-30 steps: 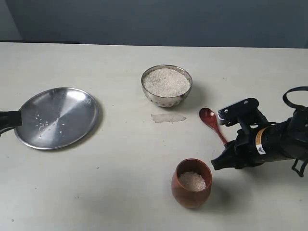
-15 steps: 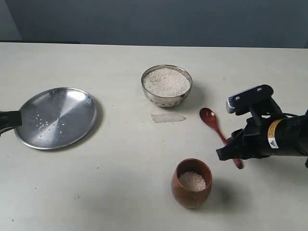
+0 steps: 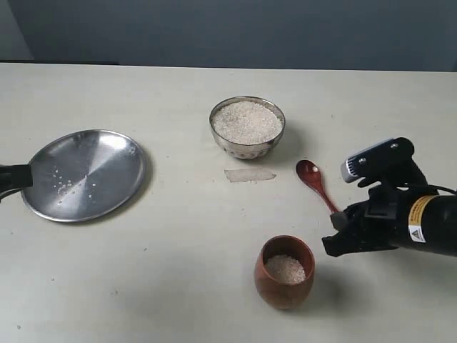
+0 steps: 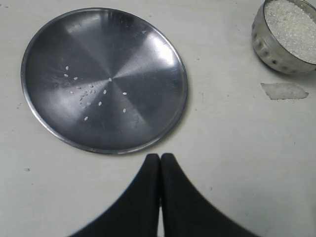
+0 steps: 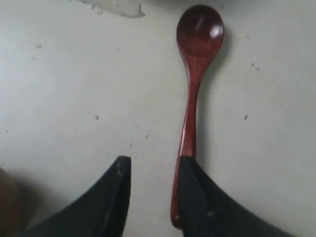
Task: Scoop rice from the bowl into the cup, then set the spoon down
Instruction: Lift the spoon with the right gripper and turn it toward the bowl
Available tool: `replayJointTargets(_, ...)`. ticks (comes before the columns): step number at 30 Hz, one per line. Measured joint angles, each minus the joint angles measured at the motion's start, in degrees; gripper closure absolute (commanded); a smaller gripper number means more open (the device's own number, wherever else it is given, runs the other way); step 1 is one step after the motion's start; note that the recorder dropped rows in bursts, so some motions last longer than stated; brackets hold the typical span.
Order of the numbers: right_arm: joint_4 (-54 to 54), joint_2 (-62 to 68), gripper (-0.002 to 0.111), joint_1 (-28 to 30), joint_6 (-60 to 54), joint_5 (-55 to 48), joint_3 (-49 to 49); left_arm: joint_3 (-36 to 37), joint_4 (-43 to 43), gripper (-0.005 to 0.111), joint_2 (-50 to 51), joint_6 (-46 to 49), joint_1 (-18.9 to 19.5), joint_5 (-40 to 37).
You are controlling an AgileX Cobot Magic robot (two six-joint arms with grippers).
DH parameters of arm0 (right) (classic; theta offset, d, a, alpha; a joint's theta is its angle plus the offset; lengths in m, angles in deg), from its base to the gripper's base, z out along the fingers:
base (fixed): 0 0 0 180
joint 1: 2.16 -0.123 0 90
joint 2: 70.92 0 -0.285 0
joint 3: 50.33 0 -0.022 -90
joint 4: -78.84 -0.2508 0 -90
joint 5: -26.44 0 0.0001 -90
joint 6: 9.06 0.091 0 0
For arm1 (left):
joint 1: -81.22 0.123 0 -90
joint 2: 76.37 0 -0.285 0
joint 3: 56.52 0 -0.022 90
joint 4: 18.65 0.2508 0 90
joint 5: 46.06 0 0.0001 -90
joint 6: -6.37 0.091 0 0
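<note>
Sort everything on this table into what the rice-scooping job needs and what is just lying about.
Belongs to the job:
- white uncooked rice
- small shiny steel bowl holding it
- rounded reddish-brown wooden cup, some rice already inside
- dark reddish-brown wooden spoon, lying flat

Just lying about:
- wide flat steel plate
- pale flat scrap near the bowl

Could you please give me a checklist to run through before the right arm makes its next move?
1. Spoon lying flat on the table: ok.
2. Right hand open: ok.
3. Spoon handle free of the hand's fingers: cannot tell; it lies right beside one finger.
4. Cup upright with rice in it: ok.
5. Bowl upright, apart from the right hand: ok.
6. Left hand shut, away from the spoon: ok.
</note>
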Motion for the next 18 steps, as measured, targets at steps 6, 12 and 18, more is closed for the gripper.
replayJointTargets(6,-4.83,6.59,0.076,3.75,-1.01,0.90,-1.31,0.00,0.00,0.106,0.00,0.00,0.00,0.00)
replayJointTargets(12,-6.16,6.96,0.076,5.33,-1.24,2.79,-1.31,0.00,0.00,0.106,0.00,0.00,0.00,0.00)
replayJointTargets(18,-6.31,7.21,0.076,5.41,-1.36,3.16,-1.31,0.00,0.00,0.106,0.00,0.00,0.00,0.00)
